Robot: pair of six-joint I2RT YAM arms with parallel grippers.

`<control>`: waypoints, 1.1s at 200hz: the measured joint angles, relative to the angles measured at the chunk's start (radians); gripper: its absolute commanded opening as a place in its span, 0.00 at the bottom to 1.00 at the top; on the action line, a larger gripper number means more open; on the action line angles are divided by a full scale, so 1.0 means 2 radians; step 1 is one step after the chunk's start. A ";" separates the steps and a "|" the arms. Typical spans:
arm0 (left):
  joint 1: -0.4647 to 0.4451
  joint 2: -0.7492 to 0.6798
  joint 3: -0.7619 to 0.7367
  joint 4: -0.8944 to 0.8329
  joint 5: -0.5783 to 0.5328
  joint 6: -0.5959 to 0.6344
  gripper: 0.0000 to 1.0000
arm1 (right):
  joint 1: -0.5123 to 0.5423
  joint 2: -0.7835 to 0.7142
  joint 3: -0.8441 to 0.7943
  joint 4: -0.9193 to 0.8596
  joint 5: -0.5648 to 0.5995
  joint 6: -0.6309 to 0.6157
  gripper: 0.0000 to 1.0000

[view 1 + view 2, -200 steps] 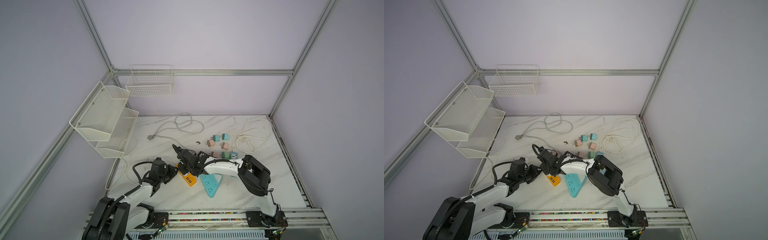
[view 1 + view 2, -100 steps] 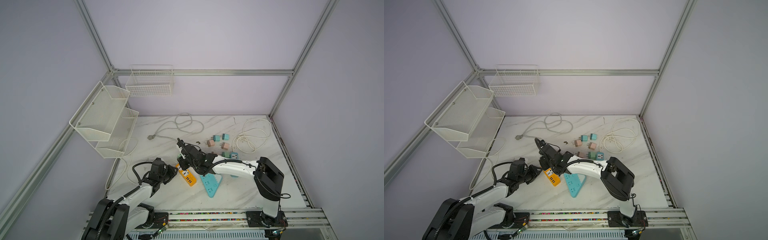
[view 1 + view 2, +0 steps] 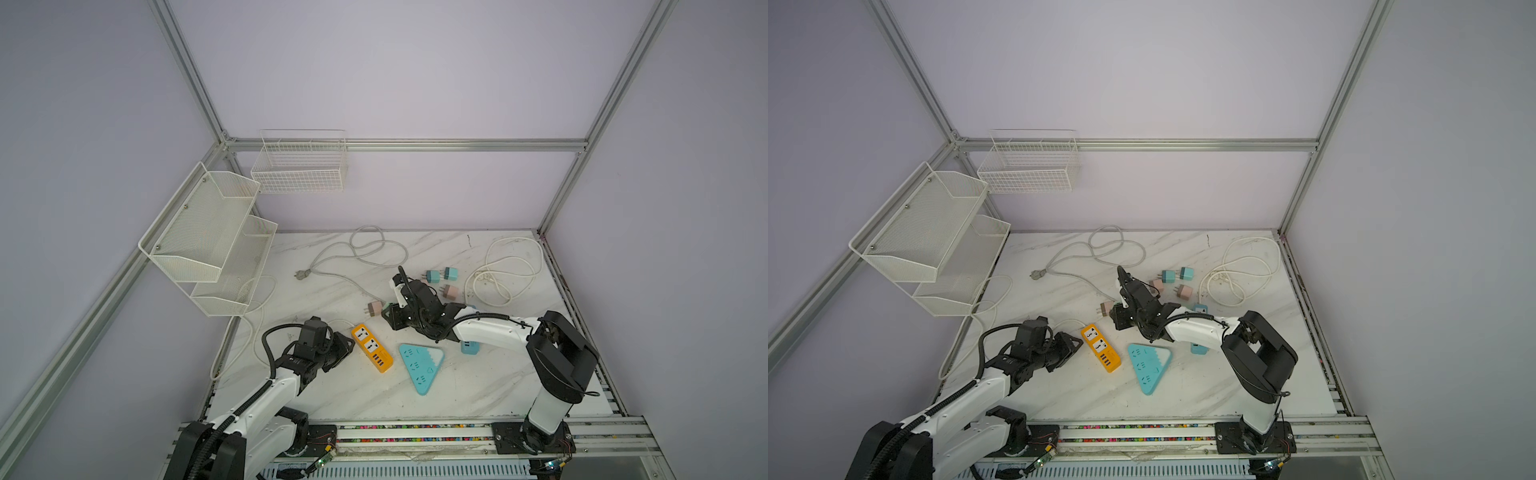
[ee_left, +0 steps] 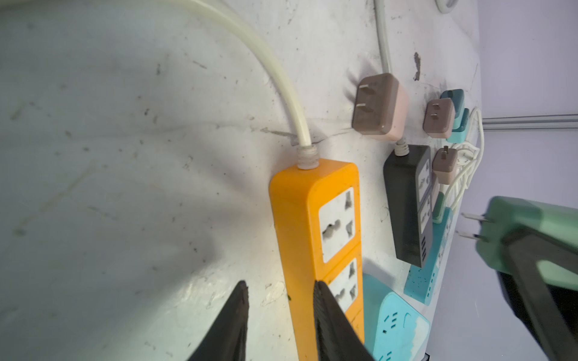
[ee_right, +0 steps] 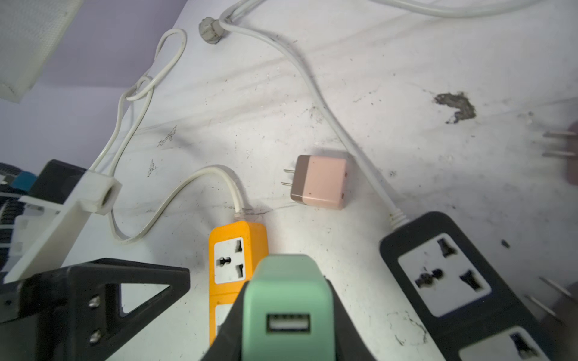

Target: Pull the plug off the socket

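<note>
Holding anything, that right gripper (image 5: pixel 286 315)?

Yes. Its jaws are clamped tight on a green plug (image 5: pixel 287 281), which hangs in the air clear of the orange power strip (image 5: pixel 237 229), with its two prongs bare.

And the left gripper (image 4: pixel 280 290)?

Low beside the strip, jaws partly apart and holding nothing. One finger crosses its socket face, the other is over the table (image 4: pixel 125 156). Whether either touches the strip, I cannot tell.

Orange power strip (image 3: pixel 1101 347) beside teal triangular socket (image 3: pixel 1148 368)
</note>
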 measured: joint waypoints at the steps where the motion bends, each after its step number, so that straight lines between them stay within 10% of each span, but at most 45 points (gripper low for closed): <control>1: 0.000 0.000 0.000 0.000 0.000 0.000 0.39 | 0.000 0.000 -0.001 0.001 0.000 0.001 0.12; 220: -0.096 -0.030 0.000 -0.012 -0.079 0.002 0.51 | 0.012 0.074 -0.056 0.161 0.007 0.128 0.15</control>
